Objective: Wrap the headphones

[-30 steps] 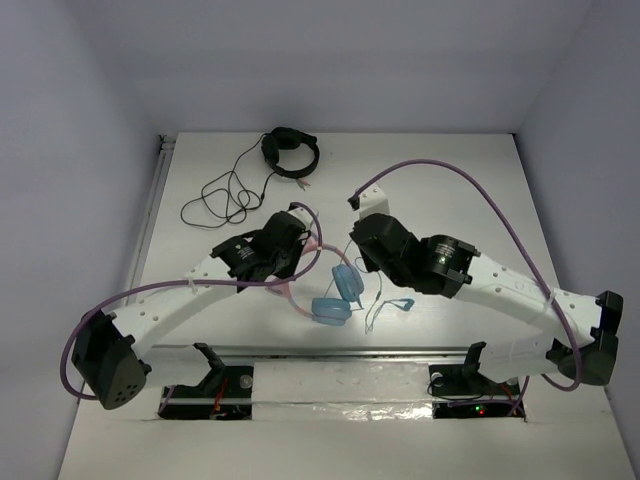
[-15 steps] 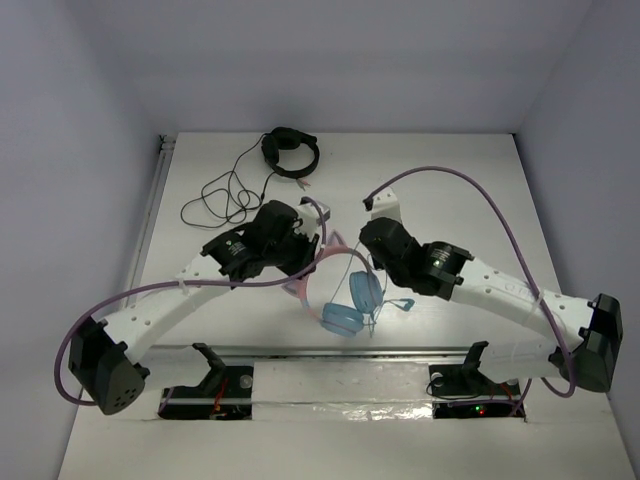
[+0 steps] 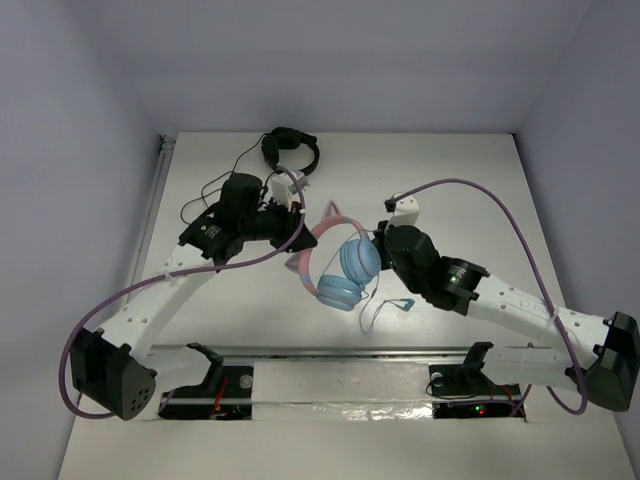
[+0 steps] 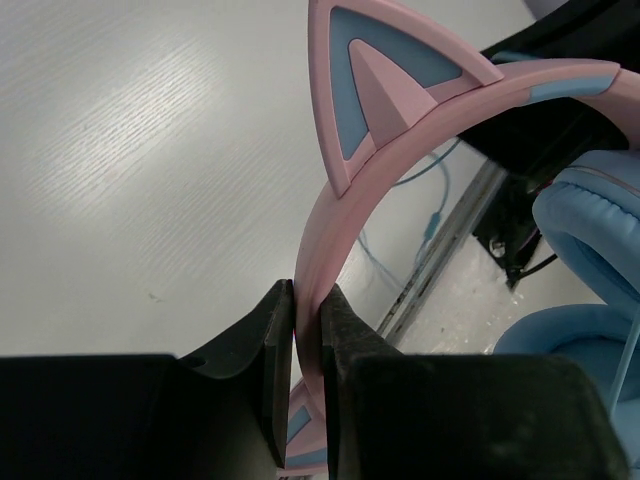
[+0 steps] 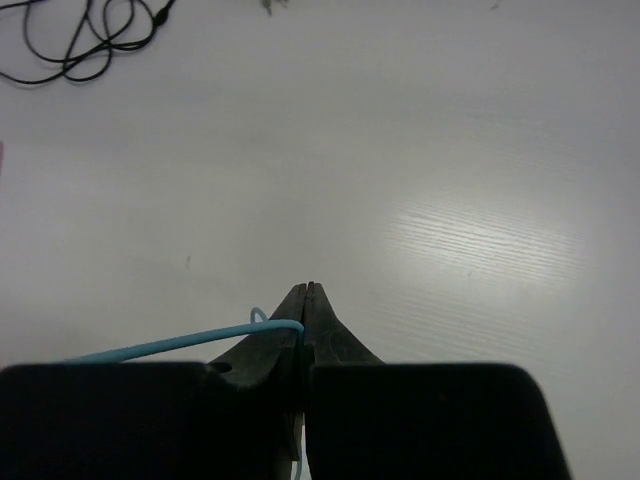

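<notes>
Above table (image 3: 480,200), left end effector (image 4: 308,300) clamping pink headband (image 4: 345,205), right end effector (image 5: 306,290) pinching cable (image 5: 180,343)

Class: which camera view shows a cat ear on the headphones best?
Left wrist view: the cat ear is large, its blue inset sharp. Top external shows the ears only as tiny pink points; right wrist shows none.

Light came bright and even from overhead, and my tabletop (image 3: 450,150) threw back soft white glare patches in both wrist views. Shadows were faint and short. My left tool (image 4: 308,290) and right tool (image 5: 306,287) showed dark, close and blurred; the overhead view was sharp.
</notes>
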You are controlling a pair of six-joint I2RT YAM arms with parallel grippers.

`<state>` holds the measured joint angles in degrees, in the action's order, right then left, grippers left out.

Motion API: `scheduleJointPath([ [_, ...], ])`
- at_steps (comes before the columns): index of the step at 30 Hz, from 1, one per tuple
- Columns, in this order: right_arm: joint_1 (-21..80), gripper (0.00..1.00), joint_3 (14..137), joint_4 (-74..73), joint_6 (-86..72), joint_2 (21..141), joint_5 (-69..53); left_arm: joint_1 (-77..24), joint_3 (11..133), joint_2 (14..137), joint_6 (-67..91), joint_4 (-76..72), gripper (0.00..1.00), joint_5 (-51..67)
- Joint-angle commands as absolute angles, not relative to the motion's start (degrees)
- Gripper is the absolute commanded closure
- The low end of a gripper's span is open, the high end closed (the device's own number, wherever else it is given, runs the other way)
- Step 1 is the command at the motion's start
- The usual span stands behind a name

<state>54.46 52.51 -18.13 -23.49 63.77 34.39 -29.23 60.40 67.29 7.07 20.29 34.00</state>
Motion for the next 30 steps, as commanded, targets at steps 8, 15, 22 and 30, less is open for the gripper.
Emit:
scheduleJointPath([
  [8,53.1,0.97,41.0,6.8,-26.3,56.0,22.7,-25.2,70.0,67.5,18.2,6.2,1.0,45.3],
  [15,49.8,0.66,37.9,14.0,-25.8,56.2,15.9,-25.2,73.9,67.1,20.6,5.2,1.0,44.5],
  [22,48.4,0.49,36.9,18.4,-24.5,57.0,8.8,-25.2,77.2,67.5,24.4,4.7,1.0,45.4],
  [30,48.4,0.32,33.8,21.0,-25.8,57.0,5.3,-25.2,82.2,68.8,25.8,6.9,1.0,42.7],
])
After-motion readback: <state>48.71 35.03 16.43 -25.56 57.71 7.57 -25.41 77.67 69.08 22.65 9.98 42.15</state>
